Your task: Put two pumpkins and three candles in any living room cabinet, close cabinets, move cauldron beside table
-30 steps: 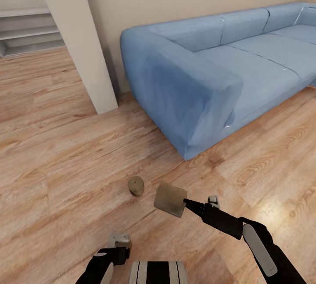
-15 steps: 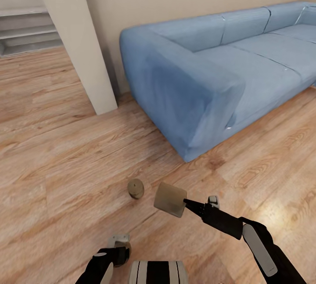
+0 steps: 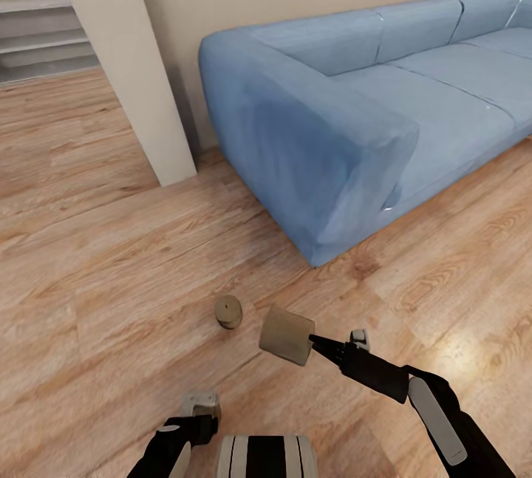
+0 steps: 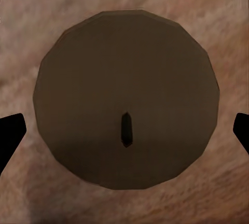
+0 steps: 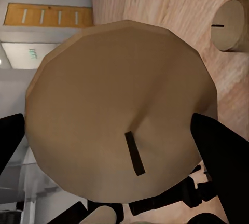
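Nothing has shifted but the camera: one candle (image 3: 287,335) stays gripped in the right claw (image 3: 314,343), held above the floor (image 3: 111,278); a second candle (image 3: 228,311) stands nearby. Left claw (image 3: 201,405) hovers spread around a third candle (image 4: 124,99).

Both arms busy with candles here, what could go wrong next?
1. The right gripper holds its candle by one end, sticking out sideways; it may slip while driving.
2. The left gripper hangs over a second candle, fingers wide; a skewed close may tip it.
3. The third candle stands on the floor ahead, easily knocked.
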You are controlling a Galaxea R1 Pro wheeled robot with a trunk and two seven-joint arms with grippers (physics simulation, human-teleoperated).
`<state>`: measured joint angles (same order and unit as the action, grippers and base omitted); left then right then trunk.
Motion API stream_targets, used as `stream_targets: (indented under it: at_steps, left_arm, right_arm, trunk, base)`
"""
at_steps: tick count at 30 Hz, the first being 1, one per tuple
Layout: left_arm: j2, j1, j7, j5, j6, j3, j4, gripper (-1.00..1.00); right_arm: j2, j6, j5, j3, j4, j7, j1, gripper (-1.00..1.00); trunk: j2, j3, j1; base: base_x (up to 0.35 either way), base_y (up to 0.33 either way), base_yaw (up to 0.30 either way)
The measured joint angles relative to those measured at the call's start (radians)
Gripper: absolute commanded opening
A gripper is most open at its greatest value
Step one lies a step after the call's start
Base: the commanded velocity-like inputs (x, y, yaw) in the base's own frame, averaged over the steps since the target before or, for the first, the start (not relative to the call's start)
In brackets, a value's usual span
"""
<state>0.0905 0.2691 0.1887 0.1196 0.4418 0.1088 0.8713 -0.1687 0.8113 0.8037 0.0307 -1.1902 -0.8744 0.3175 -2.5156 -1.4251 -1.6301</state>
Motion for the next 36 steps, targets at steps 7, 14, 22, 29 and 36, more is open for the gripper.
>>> stream_targets:
  at_steps: [7, 14, 22, 29, 36]
  left_arm:
    - [0.000, 0.000, -0.001, 0.000, -0.004, 0.000, 0.000, 1.00]
    - [0.000, 0.000, 0.000, 0.001, -0.003, -0.001, 0.000, 1.00]
    - [0.000, 0.000, 0.000, 0.000, -0.004, -0.001, 0.000, 1.00]
    - [0.001, 0.000, 0.000, 0.000, -0.005, -0.001, 0.000, 1.00]
    - [0.002, 0.000, 0.000, 0.000, -0.005, -0.001, 0.000, 1.00]
  right_arm:
    - [0.000, 0.000, -0.001, 0.000, 0.000, 0.000, 0.000, -1.00]
    - [0.000, -0.001, -0.001, 0.000, 0.000, 0.000, 0.000, -1.00]
    - [0.000, 0.000, -0.001, 0.000, 0.000, 0.000, 0.000, -1.00]
    - [0.000, -0.002, -0.004, 0.000, 0.001, 0.001, 0.000, -1.00]
    - [0.000, -0.002, -0.005, 0.000, 0.002, 0.001, 0.000, -1.00]
  trunk:
    - [0.000, 0.000, 0.000]
    - [0.000, 0.000, 0.000]
    - [0.000, 0.000, 0.000]
    - [0.000, -0.008, -0.001]
    - [-0.001, -0.015, -0.002]
  base:
    - [0.000, 0.000, 0.000]
    - [0.110, 0.000, 0.000]
    - [0.031, 0.000, 0.000]
    - [0.000, 0.000, 0.000]
    - [0.000, 0.000, 0.000]
